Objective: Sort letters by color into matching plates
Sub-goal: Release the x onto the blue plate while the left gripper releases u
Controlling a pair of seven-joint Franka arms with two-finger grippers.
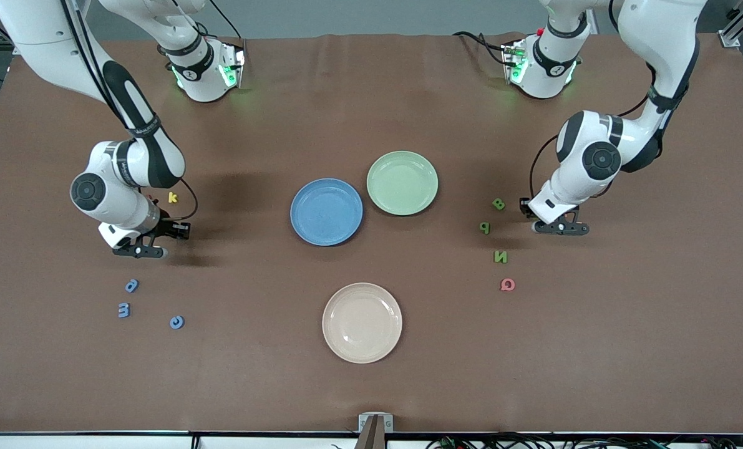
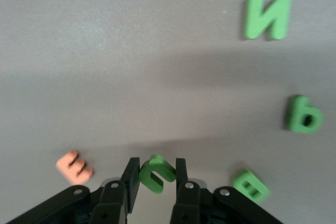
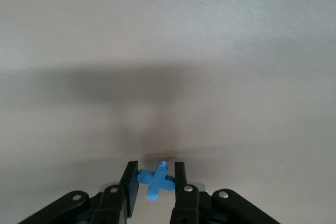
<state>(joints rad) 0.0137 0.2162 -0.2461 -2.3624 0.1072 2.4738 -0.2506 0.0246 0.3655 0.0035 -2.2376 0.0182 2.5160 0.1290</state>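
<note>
Holding one letter each right now: the left gripper has its fingers pinched on a green letter, a curvy C or U shape, and it sits low at the left arm's end of the table, just beside the loose green ones. The right gripper is clamped on a blue X-shaped letter, low at the right arm's end of the table.

Loose greens by the left gripper: a green B, a green P and a green N, lined up one after another toward the front camera, with a pink Q nearest of the row. The left wrist view also catches an orange E close to the fingers.

Loose blues near the right gripper: a blue d, a blue E and a blue C, all nearer the camera than the gripper. A yellow k lies by the right arm.

Mid-table, the blue plate and green plate sit almost touching, both bare. The cream plate is nearer the camera
</note>
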